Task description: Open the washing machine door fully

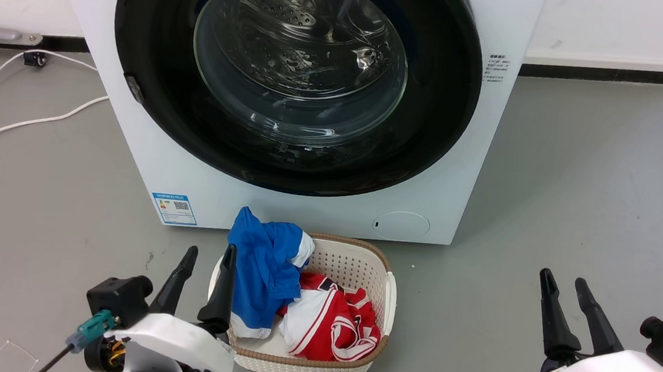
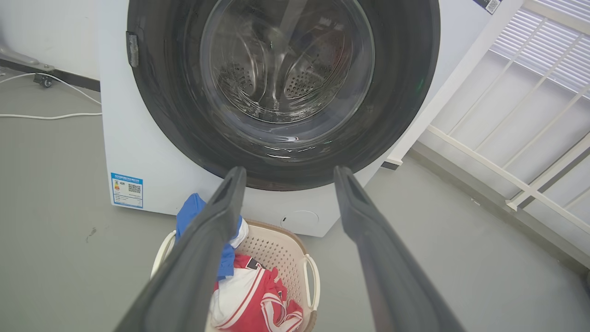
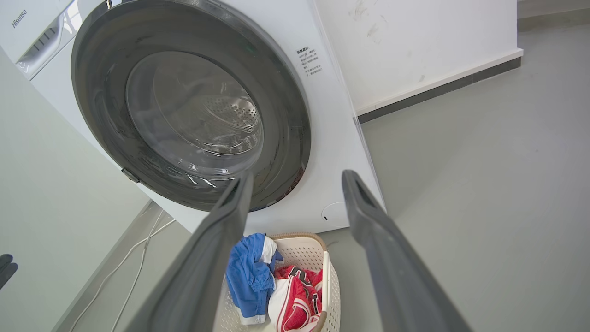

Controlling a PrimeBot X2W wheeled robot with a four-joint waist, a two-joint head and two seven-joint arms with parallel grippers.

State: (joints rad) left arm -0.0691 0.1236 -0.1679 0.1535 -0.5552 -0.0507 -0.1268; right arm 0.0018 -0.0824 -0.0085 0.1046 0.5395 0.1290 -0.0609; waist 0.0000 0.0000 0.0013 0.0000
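Facing Hisense washing machine [image 3: 339,152], washing machine door [image 1: 151,77] shut, left tool [image 1: 211,250] and right tool [image 1: 563,277] spread

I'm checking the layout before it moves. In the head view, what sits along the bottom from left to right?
left end effector → basket → right end effector
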